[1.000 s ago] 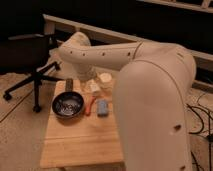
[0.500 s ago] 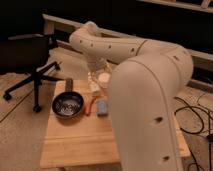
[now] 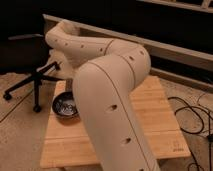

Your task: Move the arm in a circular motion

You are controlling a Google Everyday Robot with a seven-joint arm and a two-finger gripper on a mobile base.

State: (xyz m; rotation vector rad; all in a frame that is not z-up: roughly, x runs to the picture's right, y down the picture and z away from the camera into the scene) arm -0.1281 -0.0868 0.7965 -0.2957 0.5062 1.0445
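Note:
The cream-white arm (image 3: 107,100) fills the middle of the camera view. Its thick lower segment rises from the bottom edge to a rounded elbow (image 3: 134,60). From there a segment with small dark holes runs left to a rounded joint (image 3: 60,37) above the table's back left. The arm's end drops down behind the thick segment. The gripper is hidden there, somewhere above the table's left part near the bowl.
A light wooden table (image 3: 160,117) stands under the arm. A dark metal bowl (image 3: 65,105) sits on its left side. A black office chair (image 3: 32,75) stands at the left, black cables (image 3: 192,117) lie on the floor at the right, and a long ledge (image 3: 180,52) runs behind.
The arm has swung across and nearer, so its thick segment now covers the table's middle. The blue and white items next to the bowl and the arm's end are now hidden.

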